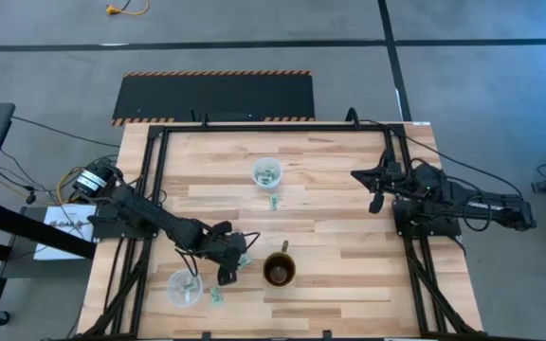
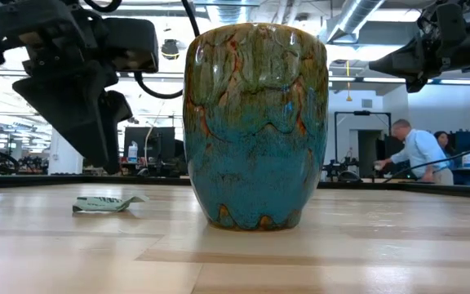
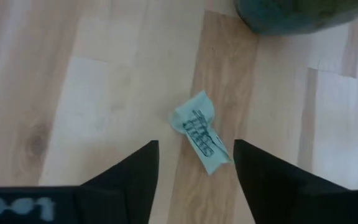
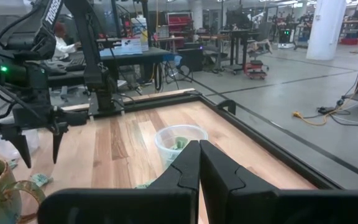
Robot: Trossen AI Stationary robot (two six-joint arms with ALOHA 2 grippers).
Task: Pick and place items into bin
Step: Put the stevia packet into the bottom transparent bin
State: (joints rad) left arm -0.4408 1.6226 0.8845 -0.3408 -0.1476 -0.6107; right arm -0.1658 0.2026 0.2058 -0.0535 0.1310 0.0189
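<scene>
High view shows your left gripper (image 1: 232,268) down near the front of the table (image 1: 330,227), just left of the mug (image 1: 280,270). Its fingers (image 3: 132,177) are spread apart with nothing between them, and in the left wrist view one pale green wrapper (image 3: 200,132) lies flat on the wood in front of the gap, not touching either finger.

There are two clear cups on the table: one cup (image 1: 184,287) sits near the front left, beside the left gripper, with some green pieces inside and another wrapper (image 1: 216,296) lying on the wood just beside it. The far cup (image 1: 266,172) sits toward the back middle with green pieces in it too, and one more wrapper (image 1: 274,201) rests just in front of it.

Your right gripper (image 1: 376,189) is parked over the right side of the table, well apart from all that, fingers pressed together on nothing.

In the low view a person (image 2: 415,151) is standing in the room behind.
</scene>
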